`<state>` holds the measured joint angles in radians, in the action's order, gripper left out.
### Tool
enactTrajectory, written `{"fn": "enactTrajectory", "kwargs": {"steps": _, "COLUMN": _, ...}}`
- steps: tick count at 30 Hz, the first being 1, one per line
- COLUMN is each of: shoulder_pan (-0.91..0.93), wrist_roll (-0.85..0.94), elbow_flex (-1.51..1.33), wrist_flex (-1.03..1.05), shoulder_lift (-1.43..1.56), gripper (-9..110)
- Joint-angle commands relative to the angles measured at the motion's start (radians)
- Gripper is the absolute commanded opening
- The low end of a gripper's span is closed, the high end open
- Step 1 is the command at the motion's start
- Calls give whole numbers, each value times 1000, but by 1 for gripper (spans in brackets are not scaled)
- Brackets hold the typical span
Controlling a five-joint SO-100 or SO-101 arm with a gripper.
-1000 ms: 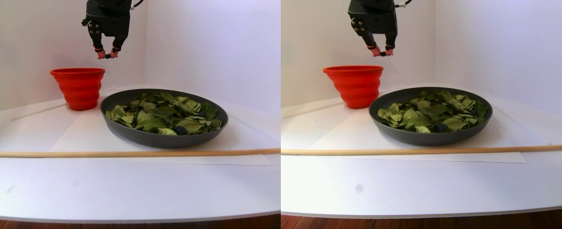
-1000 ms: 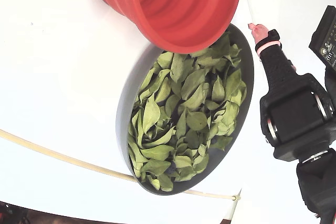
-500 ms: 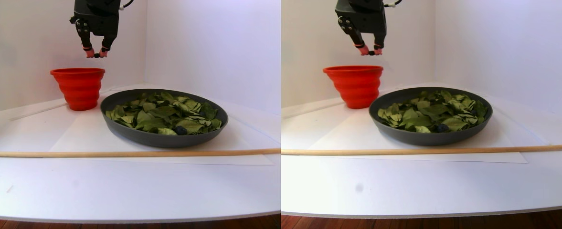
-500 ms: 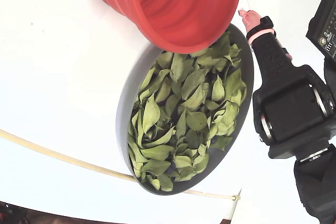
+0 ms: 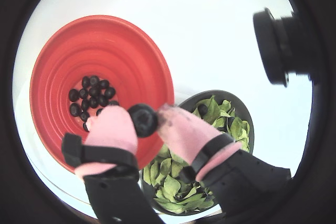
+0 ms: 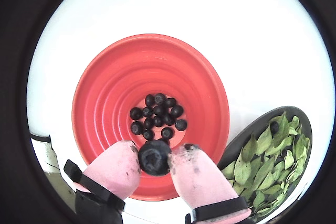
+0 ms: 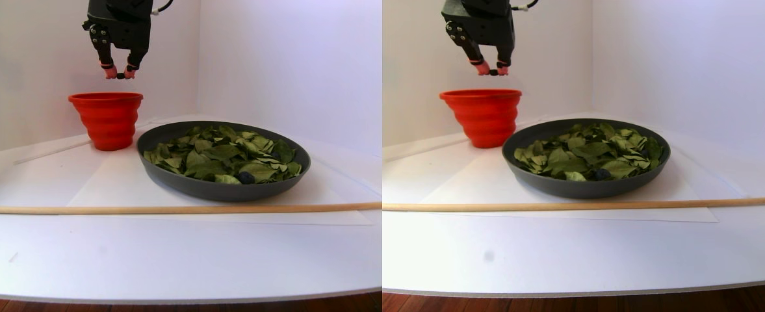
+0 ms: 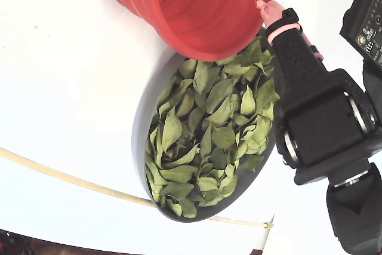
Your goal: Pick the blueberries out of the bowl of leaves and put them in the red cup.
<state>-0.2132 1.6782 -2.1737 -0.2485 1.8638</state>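
Pinching a single blueberry point(image 5: 143, 119) between its pink padded fingertips point(image 5: 113, 129), the end effector point(image 5: 144, 121) hangs over the near rim of the red cup point(image 5: 58, 77) in a wrist view, where a cluster of blueberries point(image 5: 92, 98) already lies at the bottom; the bowl point(image 5: 247, 119) with its leaves point(image 5: 215, 111) sits just beside the cup at lower right. In another wrist view the held berry point(image 6: 154, 158) is squeezed at its sides by both pads, above the cup's inner wall rather than its centre, and one dark berry point(image 6: 274, 127) shows among the leaves point(image 6: 262, 166) in the bowl point(image 6: 247, 135). The stereo pair view shows the end effector point(image 7: 120, 75) well above the cup's mouth point(image 7: 105, 97), clear of the rim, while another berry point(image 7: 246, 177) rests among the leaves near the bowl's front edge point(image 7: 226, 190); a thin wooden rod point(image 7: 161, 209) lies across the table point(image 7: 161, 260) in front. The fixed view shows the arm reaching past the bowl's right side toward the cup point(image 8: 203, 16), its fingertip point(image 8: 268, 9) at the cup's edge. The berry looks light, soft and easily bruised, round enough to roll or squirt out, so a gentle grip across its widest middle seems best. A release from here would probably land it inside, though nearer the wall.
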Motion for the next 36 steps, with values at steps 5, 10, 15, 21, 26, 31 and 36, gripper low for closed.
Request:
{"fn": "enactTrajectory", "kwargs": {"steps": 5, "shoulder_pan": -43, "wrist_roll": -8, "elbow_flex": 23, "wrist_flex": -28, "shoulder_lift": 37, "gripper": 10}}
{"fn": "enactTrajectory", "kwargs": {"steps": 10, "shoulder_pan": -60, "wrist_roll": -14, "elbow_flex": 25, "wrist_flex": -43, "shoulder_lift": 20, "gripper": 10}}
{"fn": "enactTrajectory", "kwargs": {"steps": 15, "shoulder_pan": -69, "wrist_roll": -12, "elbow_flex": 29, "wrist_flex": -58, "shoulder_lift": 0, "gripper": 10}}
{"fn": "enactTrajectory", "kwargs": {"steps": 21, "shoulder_pan": -74, "wrist_roll": -8, "elbow_flex": 29, "wrist_flex": -66, "shoulder_lift": -11, "gripper": 10}}
{"fn": "enactTrajectory", "kwargs": {"steps": 26, "shoulder_pan": -71, "wrist_roll": -14, "elbow_flex": 31, "wrist_flex": -77, "shoulder_lift": -17, "gripper": 16}}
{"fn": "enactTrajectory", "kwargs": {"steps": 31, "shoulder_pan": -52, "wrist_roll": -12, "elbow_flex": 21, "wrist_flex": -71, "shoulder_lift": -3, "gripper": 18}}
{"fn": "enactTrajectory", "kwargs": {"steps": 36, "shoulder_pan": -43, "wrist_roll": -14, "elbow_flex": 21, "wrist_flex": -71, "shoulder_lift": 5, "gripper": 17}}
